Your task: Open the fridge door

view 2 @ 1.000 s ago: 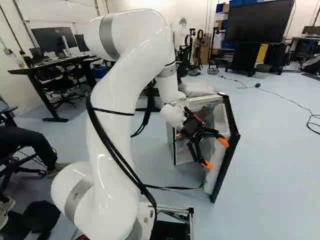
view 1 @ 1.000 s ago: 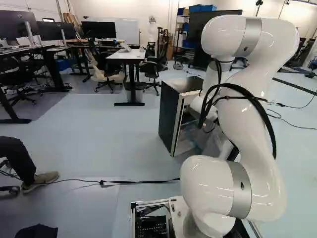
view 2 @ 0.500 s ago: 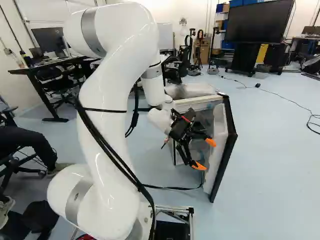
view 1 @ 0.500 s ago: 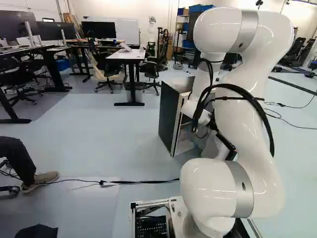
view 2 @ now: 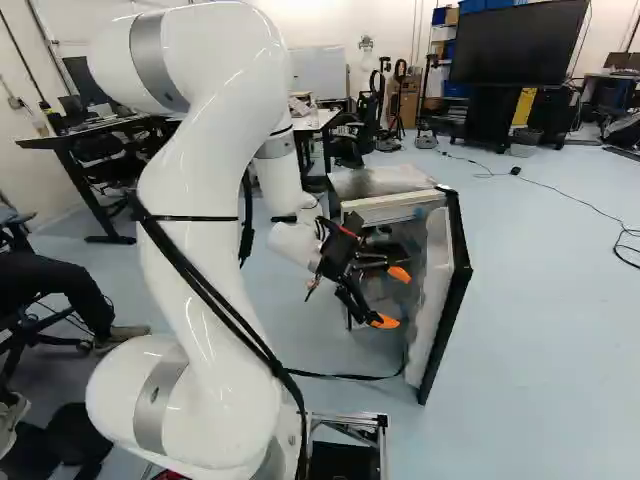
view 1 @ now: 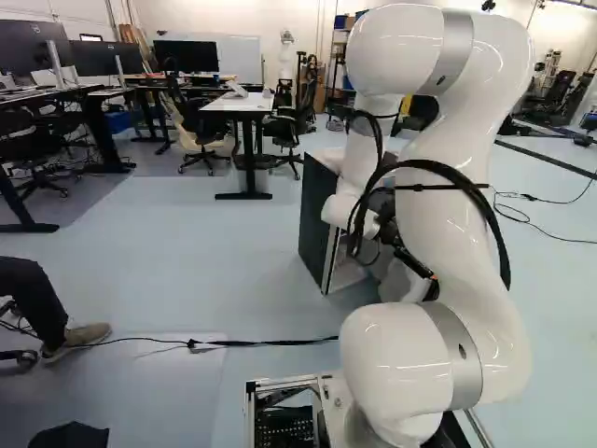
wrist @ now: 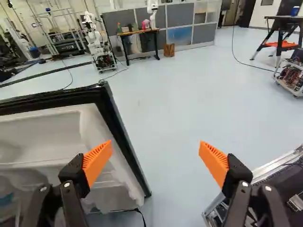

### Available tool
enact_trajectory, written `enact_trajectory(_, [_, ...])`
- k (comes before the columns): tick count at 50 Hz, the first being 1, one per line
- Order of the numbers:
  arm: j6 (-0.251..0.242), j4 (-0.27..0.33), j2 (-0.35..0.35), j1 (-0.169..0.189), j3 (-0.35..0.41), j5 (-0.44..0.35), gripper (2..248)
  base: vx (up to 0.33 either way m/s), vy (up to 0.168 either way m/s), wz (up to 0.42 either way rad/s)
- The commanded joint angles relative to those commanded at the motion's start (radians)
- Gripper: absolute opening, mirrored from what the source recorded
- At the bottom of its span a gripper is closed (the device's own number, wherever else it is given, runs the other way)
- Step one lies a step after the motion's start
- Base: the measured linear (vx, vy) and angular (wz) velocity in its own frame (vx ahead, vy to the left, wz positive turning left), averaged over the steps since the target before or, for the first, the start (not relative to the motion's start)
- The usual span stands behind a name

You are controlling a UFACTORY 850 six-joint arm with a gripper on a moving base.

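Plainly, in the left base view the fridge cabinet (view 1: 315, 224) stands partly behind the arm (view 1: 448, 252). In the right base view the fridge door (view 2: 430, 290) is swung wide, its inner lining facing the gripper (view 2: 393, 297). In the wrist view the fingers are spread, nothing gripped; the door lies beside one, so further opening likely needs a sideways push.

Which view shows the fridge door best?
The right base view: the open fridge door shows from top to bottom. The wrist view cuts it off; in the left base view the arm mostly hides it.
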State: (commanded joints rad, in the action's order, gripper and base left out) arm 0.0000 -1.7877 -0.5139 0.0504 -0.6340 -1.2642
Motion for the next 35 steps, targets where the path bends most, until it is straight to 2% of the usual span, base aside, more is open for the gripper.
enact_trajectory(10, [0.000, 0.025, -0.010, -0.034, -0.024, -0.023, 247, 0.000, 0.000, 0.000])
enact_trajectory(18, [0.000, 0.045, -0.024, -0.042, -0.058, -0.039, 247, 0.000, 0.000, 0.000])
enact_trajectory(35, [0.000, 0.055, -0.074, 0.005, -0.169, -0.045, 247, 0.000, 0.000, 0.000])
